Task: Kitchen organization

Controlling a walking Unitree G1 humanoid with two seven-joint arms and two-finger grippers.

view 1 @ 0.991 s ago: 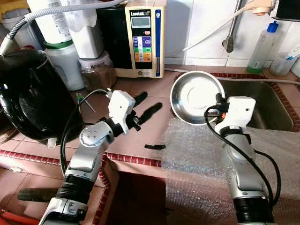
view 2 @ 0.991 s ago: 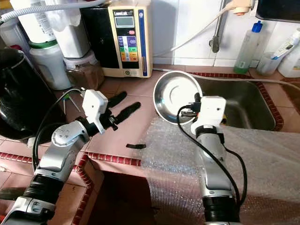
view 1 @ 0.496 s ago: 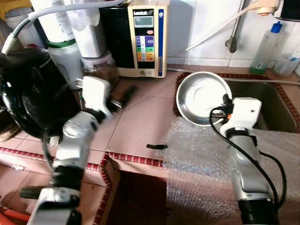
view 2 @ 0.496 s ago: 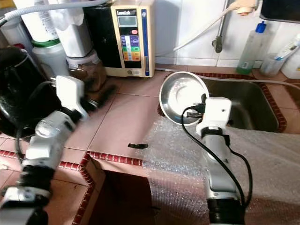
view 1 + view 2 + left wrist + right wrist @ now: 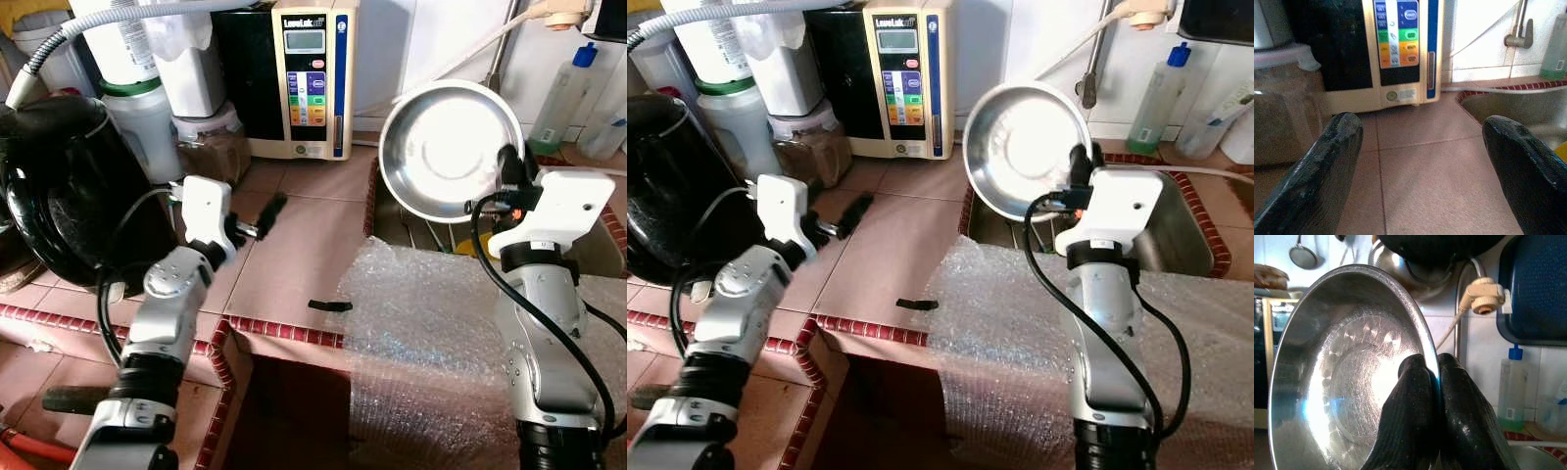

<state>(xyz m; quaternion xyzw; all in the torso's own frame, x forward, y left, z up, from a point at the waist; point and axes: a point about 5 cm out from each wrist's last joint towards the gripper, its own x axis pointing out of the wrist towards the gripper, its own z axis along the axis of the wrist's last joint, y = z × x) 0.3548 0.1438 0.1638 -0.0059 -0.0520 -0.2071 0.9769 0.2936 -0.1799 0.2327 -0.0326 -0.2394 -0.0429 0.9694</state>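
Round stainless-steel bowl (image 5: 450,149), shallow, polished, with a flat circular base and faint scratches inside; held tilted on edge above the near end of the steel sink (image 5: 1156,235), its hollow facing the robot. Right end effector (image 5: 1433,396): fingers pressed together on the bowl's rim, one inside and one outside. Left end effector (image 5: 1422,161): fingers spread apart, nothing between them, hovering low over the pink-tiled table (image 5: 304,230) and pointing toward the cream and blue water-ioniser unit (image 5: 312,78) at the back wall. Sheet of clear bubble wrap (image 5: 421,333) draped over the table's front edge, beside the sink. Small black strip (image 5: 329,305) lying flat on the tiles, just beside the wrap. Clear lidded jar (image 5: 212,147) holding a brown material, left of the unit. Large black rounded vessel (image 5: 69,186) at the far left. Clear plastic bottle with blue cap (image 5: 563,93), a little green liquid at its bottom, standing behind the sink.
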